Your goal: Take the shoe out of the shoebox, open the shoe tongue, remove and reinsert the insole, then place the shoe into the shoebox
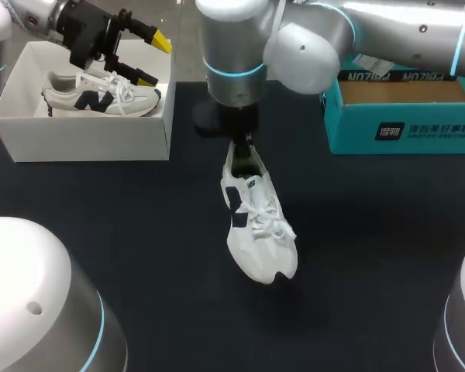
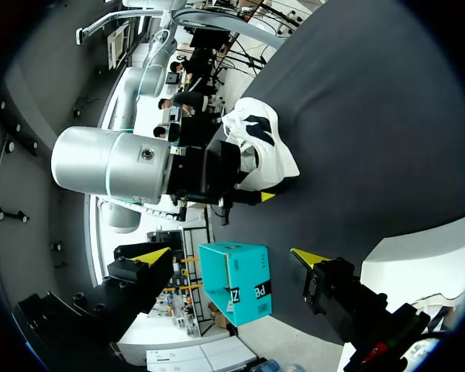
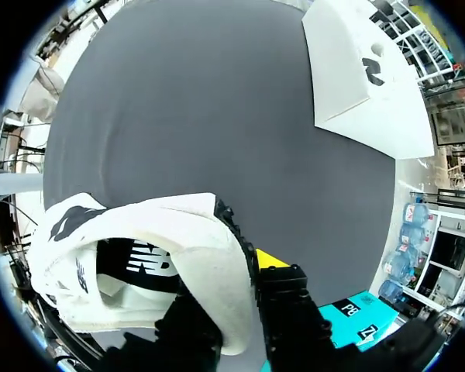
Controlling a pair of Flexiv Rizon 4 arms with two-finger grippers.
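A white shoe (image 1: 257,225) with dark side marks and white laces hangs above the black table, toe toward me. My right gripper (image 1: 245,142) lifts it by its heel. In the right wrist view the gripper (image 3: 232,275) is shut on the shoe's heel collar (image 3: 209,232), one finger inside and one yellow-tipped finger (image 3: 270,260) outside. A second matching shoe (image 1: 101,94) lies in the white shoebox (image 1: 85,139) at the back left. My left gripper (image 1: 155,60) hangs open above that box, nothing between its fingers (image 2: 151,254).
A teal cardboard box (image 1: 403,116) stands at the back right of the table, also seen ahead of the left gripper as the teal box (image 2: 236,283). The white shoebox (image 3: 364,77) lies beyond the held shoe in the right wrist view.
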